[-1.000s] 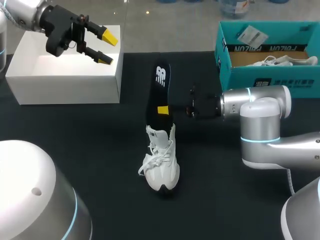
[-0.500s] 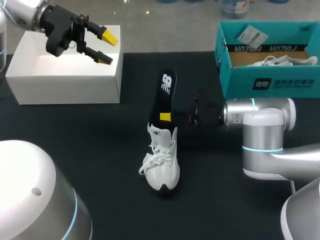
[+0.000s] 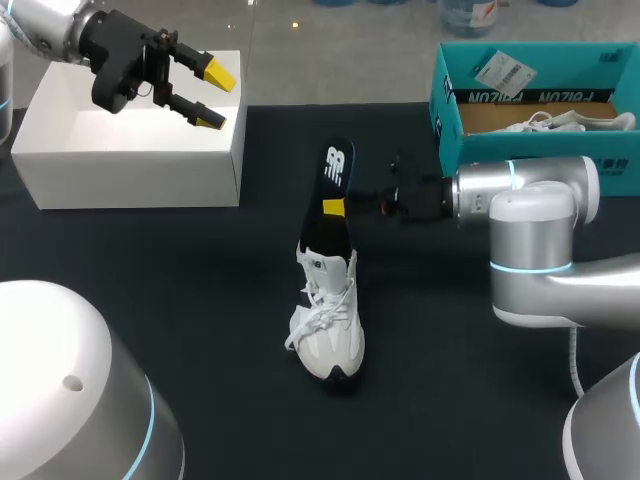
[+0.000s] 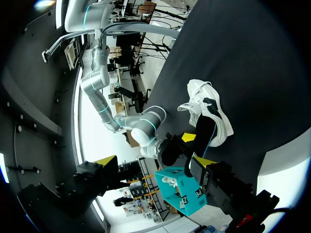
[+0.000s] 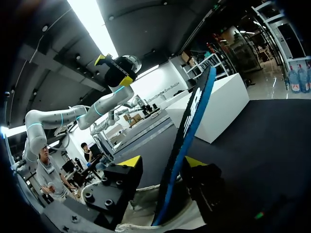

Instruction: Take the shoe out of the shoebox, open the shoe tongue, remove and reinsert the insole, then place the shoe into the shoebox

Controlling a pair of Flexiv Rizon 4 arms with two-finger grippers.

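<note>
One white sneaker [image 3: 328,335] is sitting on the black table [image 3: 200,300] nearest the robot, its toe pointing to 6 o'clock and its laces hanging loose; one black insole [image 3: 336,178] is sticking out of its opening and slanting away toward 12 o'clock, with a white logo at its far end; the right gripper [image 3: 335,207], coming in from 3 o'clock on the right arm [image 3: 520,215], is clamping this insole about midway along; only one yellow tip is showing on the insole's upper face in the head view, while the right wrist view is showing the insole edge-on between both fingers [image 5: 127,162].

Farther off, at about 10 o'clock from the sneaker, one white box [image 3: 130,160] is standing with its top open; the left gripper [image 3: 214,97] is hovering over that box's right part, its two fingers spread apart and gripping nothing.

At about 2 o'clock, by the table's far right, one teal shoebox [image 3: 530,160] is standing open; a second white sneaker [image 3: 565,122] is lying inside it, and one paper card [image 3: 505,70] is leaning against its rear wall; that is making two sneakers, two boxes and one insole in all.
</note>
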